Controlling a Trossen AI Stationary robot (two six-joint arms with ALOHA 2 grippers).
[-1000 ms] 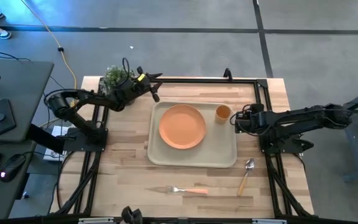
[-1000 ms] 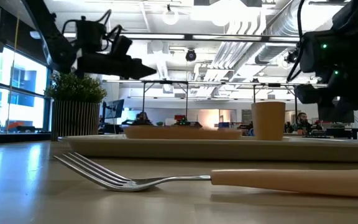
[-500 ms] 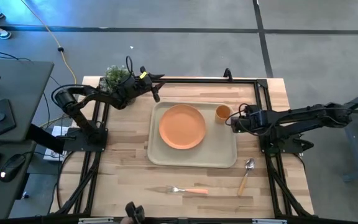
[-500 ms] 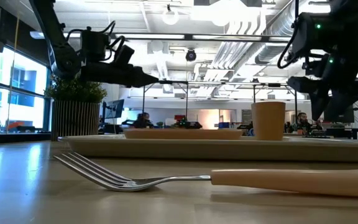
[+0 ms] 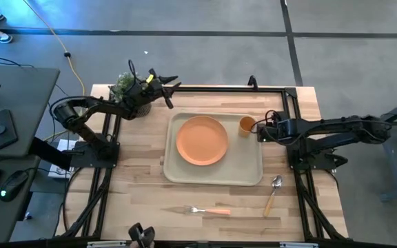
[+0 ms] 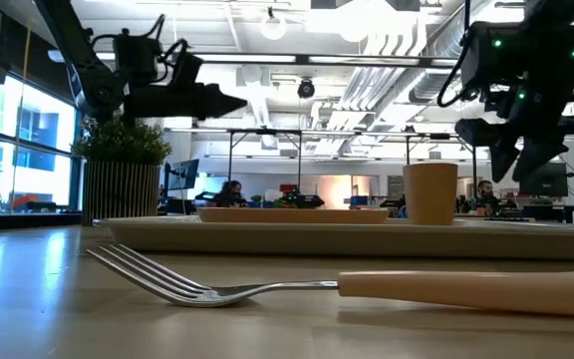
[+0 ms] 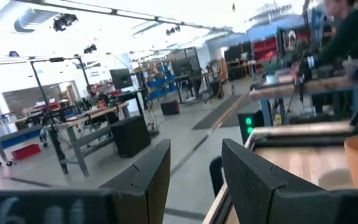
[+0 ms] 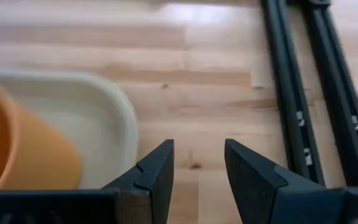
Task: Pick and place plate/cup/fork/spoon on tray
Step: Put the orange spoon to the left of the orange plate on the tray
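The beige tray (image 5: 243, 169) lies mid-table. The orange plate (image 5: 202, 140) rests flat in it, and the orange cup (image 5: 247, 125) stands upright in its far right corner. The fork (image 5: 209, 211) lies on the wood near the front edge, and the spoon (image 5: 273, 193) lies right of the tray. My right gripper (image 5: 260, 131) hangs open just right of the cup (image 8: 23, 155), above the tray's rim, with nothing between its fingers (image 8: 197, 165). My left gripper (image 5: 170, 91) is open and raised over the far edge, left of the tray, and is also bare (image 7: 194, 168).
A small potted plant (image 5: 125, 85) stands at the far left corner, beside my left arm. A black frame rail (image 5: 226, 88) runs along the far edge, and others run down the sides (image 8: 291, 93). A desk with a mouse (image 5: 12, 184) stands to the left.
My left gripper has swung toward the table's far edge and risen a little, still open. My right gripper has lifted a little beside the cup and turned slightly, still open. The tableware has not moved.
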